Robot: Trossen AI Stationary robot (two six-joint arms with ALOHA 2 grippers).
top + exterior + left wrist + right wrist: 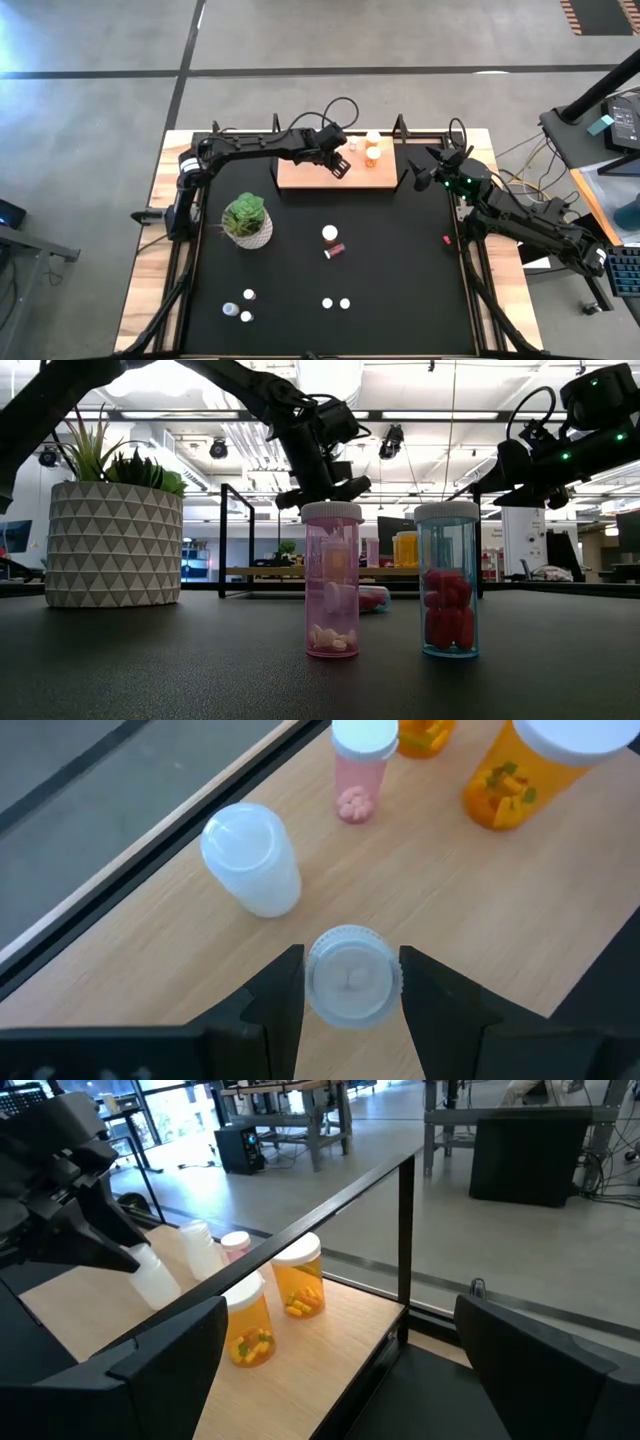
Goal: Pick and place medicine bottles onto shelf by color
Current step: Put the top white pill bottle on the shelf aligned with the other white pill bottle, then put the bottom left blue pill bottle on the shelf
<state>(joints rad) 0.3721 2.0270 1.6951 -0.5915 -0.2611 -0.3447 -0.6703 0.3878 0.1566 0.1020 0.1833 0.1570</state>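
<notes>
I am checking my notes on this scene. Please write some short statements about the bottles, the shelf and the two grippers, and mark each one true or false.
1. The left gripper stands around a clear bottle on the shelf. True.
2. Two orange bottles stand on the shelf. True.
3. The plant stands on the shelf. False: it stands on the black table.
4. The right gripper holds a bottle. False: it is open and empty, beside the shelf's end.
5. The pink bottle on the shelf lies on its side. False: it stands upright.
</notes>
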